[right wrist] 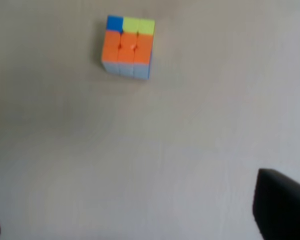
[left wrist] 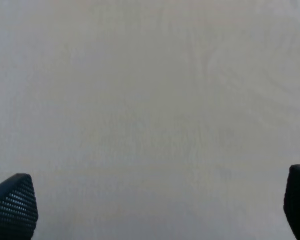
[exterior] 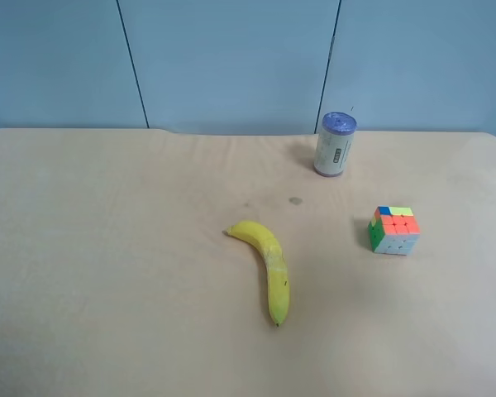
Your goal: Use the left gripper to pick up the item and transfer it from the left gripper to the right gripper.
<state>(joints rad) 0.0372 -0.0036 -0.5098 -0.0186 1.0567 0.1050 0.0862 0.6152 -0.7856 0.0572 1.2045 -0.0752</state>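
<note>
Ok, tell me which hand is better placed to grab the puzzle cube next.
By position, the right hand: its wrist view already has the puzzle cube ahead of its open fingers. The left hand sees only bare table, so it would have to travel over first, though the task assigns it the pickup.

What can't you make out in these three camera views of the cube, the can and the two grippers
- Can label: too small to read in the exterior high view.
- Puzzle cube: its underside and far faces are hidden; blurred in the right wrist view.
- Left gripper and right gripper: only the fingertips show, cut off by the frame edges.
- Both arms: outside the exterior high view.
</note>
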